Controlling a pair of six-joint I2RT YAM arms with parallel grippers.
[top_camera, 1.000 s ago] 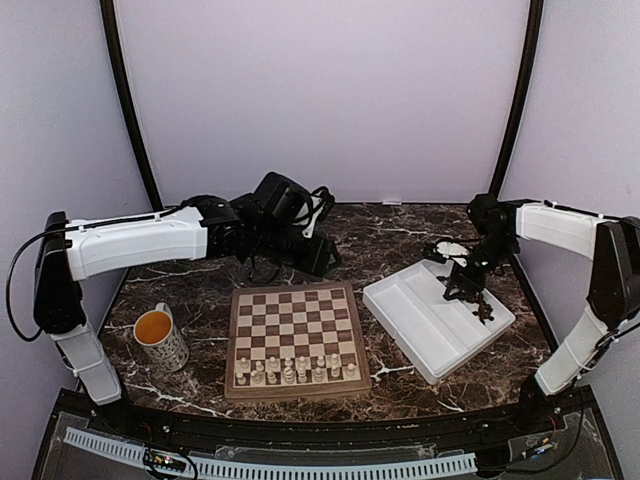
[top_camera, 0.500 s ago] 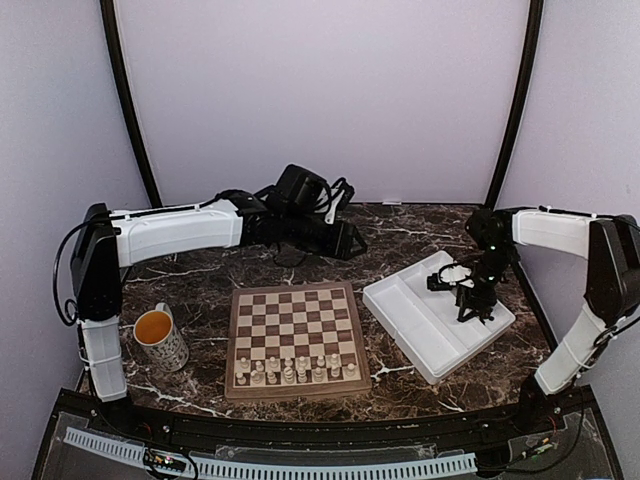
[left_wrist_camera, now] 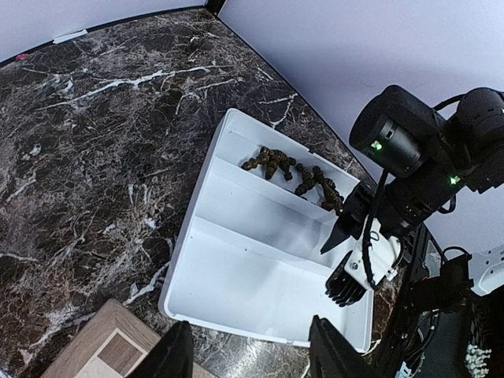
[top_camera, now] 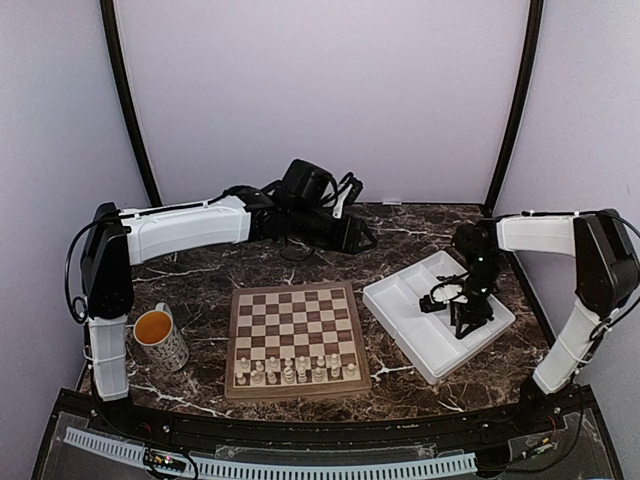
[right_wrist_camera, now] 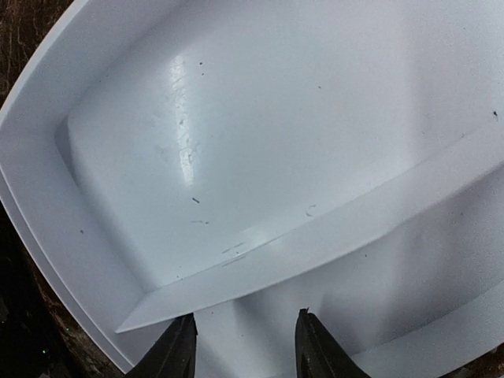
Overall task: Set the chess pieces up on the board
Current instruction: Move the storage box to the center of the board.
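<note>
Right wrist: fingertips (right_wrist_camera: pixel 177 350) cropped, seemingly apart.

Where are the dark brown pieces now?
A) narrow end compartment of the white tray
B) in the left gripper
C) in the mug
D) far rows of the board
A. The left wrist view shows the dark pieces heaped in the narrow end compartment of the tray, while the board carries only pale pieces on its two near rows.
</note>
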